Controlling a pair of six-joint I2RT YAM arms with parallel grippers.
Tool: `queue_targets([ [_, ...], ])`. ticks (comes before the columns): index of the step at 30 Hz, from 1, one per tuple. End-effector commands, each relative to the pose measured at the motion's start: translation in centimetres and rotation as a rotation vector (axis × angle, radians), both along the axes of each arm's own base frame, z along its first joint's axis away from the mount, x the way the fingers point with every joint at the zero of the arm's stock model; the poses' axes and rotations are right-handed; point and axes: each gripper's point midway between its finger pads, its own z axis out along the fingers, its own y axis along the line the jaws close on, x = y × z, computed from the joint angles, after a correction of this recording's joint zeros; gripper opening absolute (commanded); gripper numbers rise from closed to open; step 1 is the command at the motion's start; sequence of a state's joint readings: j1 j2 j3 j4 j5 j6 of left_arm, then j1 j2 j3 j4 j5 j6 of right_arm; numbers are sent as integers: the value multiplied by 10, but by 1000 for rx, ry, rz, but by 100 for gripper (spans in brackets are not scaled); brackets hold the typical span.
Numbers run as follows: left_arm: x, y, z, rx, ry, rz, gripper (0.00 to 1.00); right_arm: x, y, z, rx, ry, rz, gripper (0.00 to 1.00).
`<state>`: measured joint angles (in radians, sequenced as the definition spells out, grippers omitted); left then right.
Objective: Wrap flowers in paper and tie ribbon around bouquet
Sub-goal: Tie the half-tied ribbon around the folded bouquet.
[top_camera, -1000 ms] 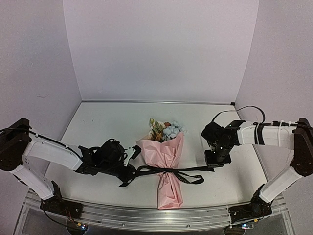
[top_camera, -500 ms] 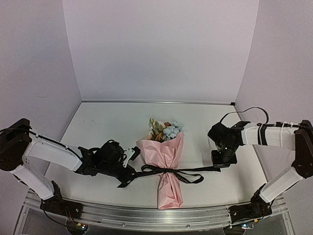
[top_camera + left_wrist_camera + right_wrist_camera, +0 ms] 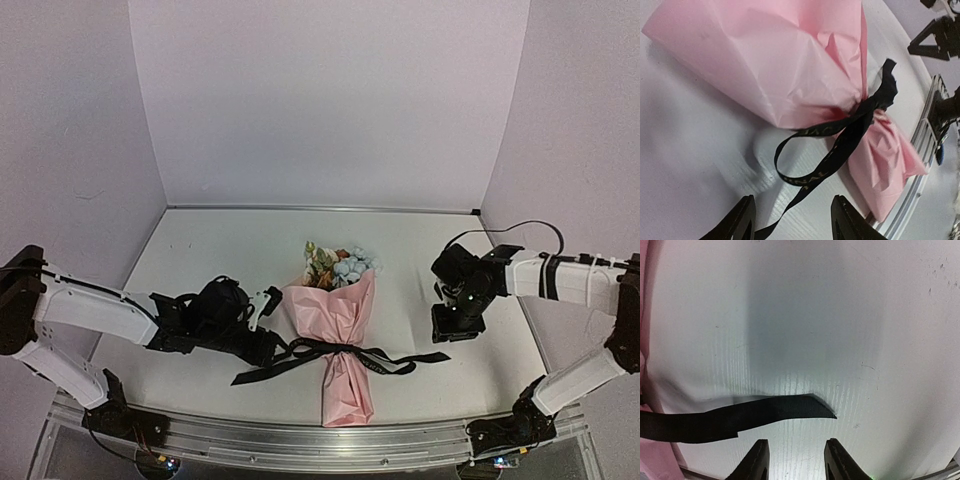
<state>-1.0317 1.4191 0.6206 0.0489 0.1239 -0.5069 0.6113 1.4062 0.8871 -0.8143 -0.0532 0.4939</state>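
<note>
Left wrist camera first: the left claw [image 3: 793, 202] has its fingers spread and grips nothing. A loose tail of the black lettered ribbon [image 3: 837, 150] trails over the white surface [image 3: 690, 160] toward the gap between them; whether it touches a finger I cannot tell. Just ahead of the claw the ribbon makes a slack loop. Beyond that it is cinched round the narrow waist of the bouquet [image 3: 880, 165], whose pink paper [image 3: 740, 45] flares out farther on.

The right claw [image 3: 794, 452] is likewise spread and empty. The ribbon's other cut end lies flat just ahead of its fingertips, apart from them, with a sliver of pink paper off to the left in its own view.

From the top camera, the flowers [image 3: 340, 267] show at the cone's wide end, beyond both claws.

By my reading the wrapping is done and the ribbon is tied. What may remain is tightening the bow by its loops and drawing the arms clear.
</note>
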Motion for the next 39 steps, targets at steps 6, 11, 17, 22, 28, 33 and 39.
queue_targets([
  [6,8,-29,17,-71,78,36,51,-16,19,19,88,-58,195,43],
  [11,11,-30,-2,3,107,44,51,-27,30,21,66,-86,352,44],
  [17,14,-35,-3,-6,138,71,52,-33,35,16,39,-77,400,45],
  [22,13,-40,-7,-3,168,73,51,-35,42,15,31,-76,438,45],
  [28,13,-42,-14,6,194,83,37,-38,67,9,84,-143,592,47],
  [33,17,-39,-13,7,181,108,11,-41,89,0,122,-252,819,48],
  [39,25,-35,-4,1,154,127,0,-50,91,2,137,-232,790,45],
])
